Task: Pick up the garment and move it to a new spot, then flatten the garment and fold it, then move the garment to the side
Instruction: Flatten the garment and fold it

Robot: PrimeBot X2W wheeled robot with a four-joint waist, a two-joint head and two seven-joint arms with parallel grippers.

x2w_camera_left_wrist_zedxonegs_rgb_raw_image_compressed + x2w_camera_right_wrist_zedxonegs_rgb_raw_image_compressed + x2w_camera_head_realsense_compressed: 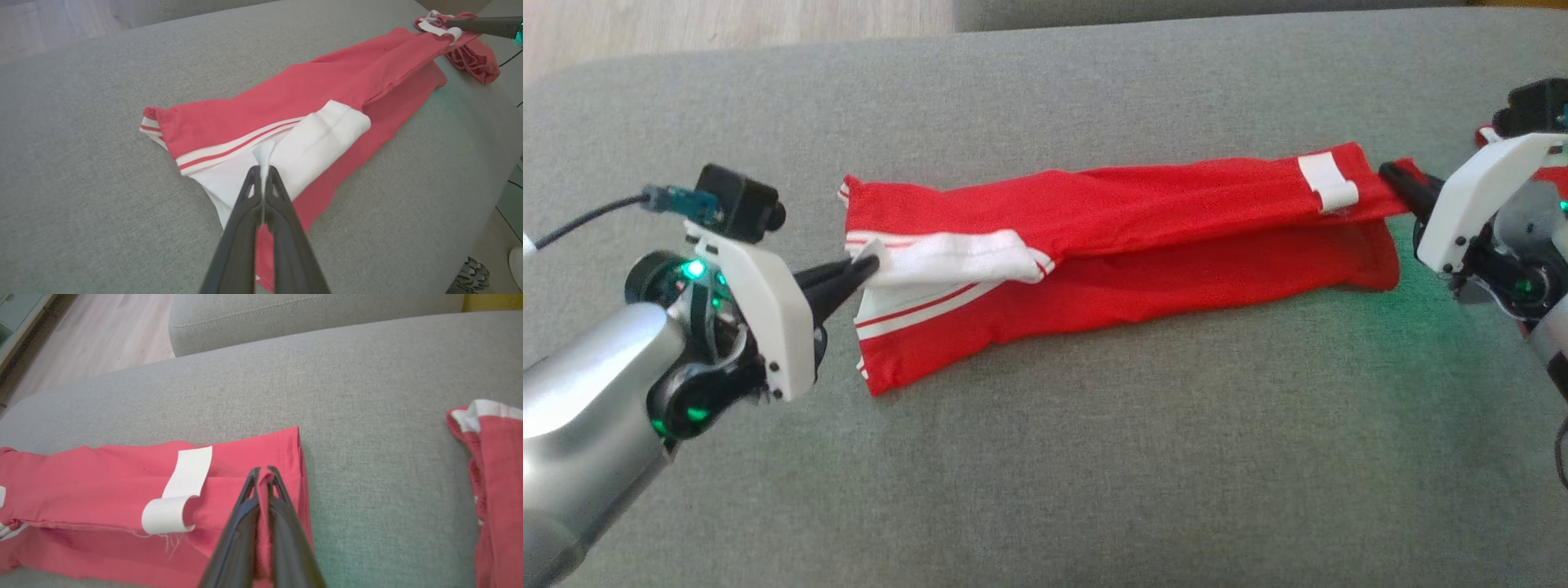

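Garment of red cloth with white bands [1143,212] lies long and narrow across the grey fabric sofa cushion [1094,474], stretched between the two claws. The left claw [870,265] is at the end with the white bands. Its two dark fingers are pressed together and pinch a small tip of white cloth, which in the left wrist view stands up between the fingertips [253,181]. The right claw [1390,173] is at the opposite end, at the plain red hem, and its fingers are also pressed together, on a fold of red cloth. Just beside this claw a white cloth tab [1327,184] sits on the red cloth and curls over the edge of the upper layer. The upper layer is folded over a lower one, whose red edge shows along the near side. A second red piece of clothing with a white edge [498,457] lies on the same cushion, apart from the first one. Pale wooden floor [727,28] is seen behind the cushion
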